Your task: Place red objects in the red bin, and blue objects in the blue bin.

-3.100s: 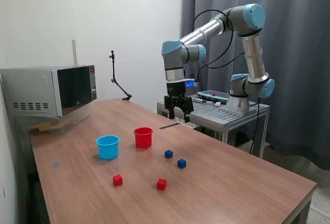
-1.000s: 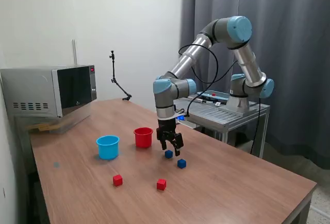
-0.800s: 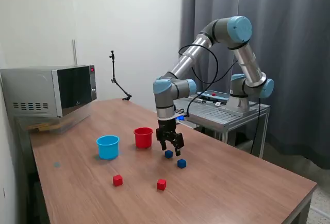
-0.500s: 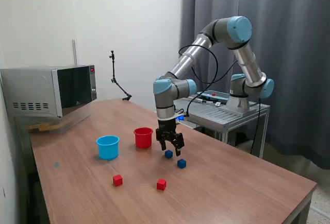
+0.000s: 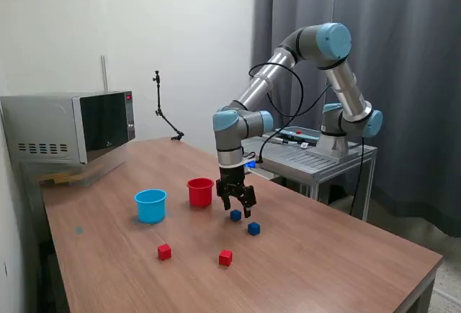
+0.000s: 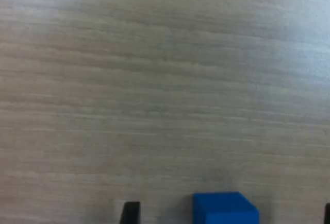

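Sorting not begun: blue cubes (image 5: 235,215) and red cubes (image 5: 225,257) on table (image 5: 324,255), none in red bin (image 5: 200,191); gripper (image 5: 236,209) spread, empty, above blue cube nearest red bin

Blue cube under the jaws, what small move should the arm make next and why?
Probably a short straight descent. The gripper hangs open just above the nearer-to-the-bins blue cube, and in the wrist view that cube sits between the two fingertips, still resting on the table. Lowering until the jaws straddle it, then closing, seems right.
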